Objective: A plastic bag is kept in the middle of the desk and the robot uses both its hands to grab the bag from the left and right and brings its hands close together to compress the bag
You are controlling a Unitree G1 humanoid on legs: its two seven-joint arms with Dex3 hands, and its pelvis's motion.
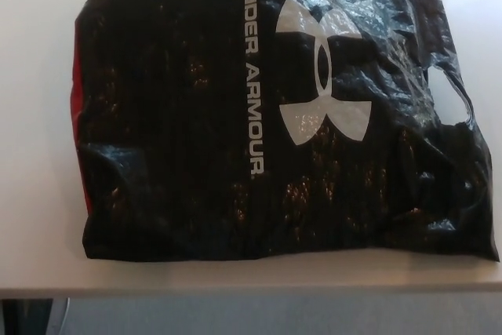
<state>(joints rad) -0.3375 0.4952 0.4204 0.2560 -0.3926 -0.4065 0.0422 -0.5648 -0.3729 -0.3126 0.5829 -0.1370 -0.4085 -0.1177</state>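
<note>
Looking down, I am seeing the black plastic bag (196, 131) lying flat on the white counter (35, 115), filling most of my view and reaching close to the near edge. Its white logo (321, 72) and lettering are facing up, a red strip (77, 115) is showing along its left side, and a cut-out handle (449, 100) is sitting at its right. Neither my left hand nor my right hand is showing, so I cannot tell their state.
</note>
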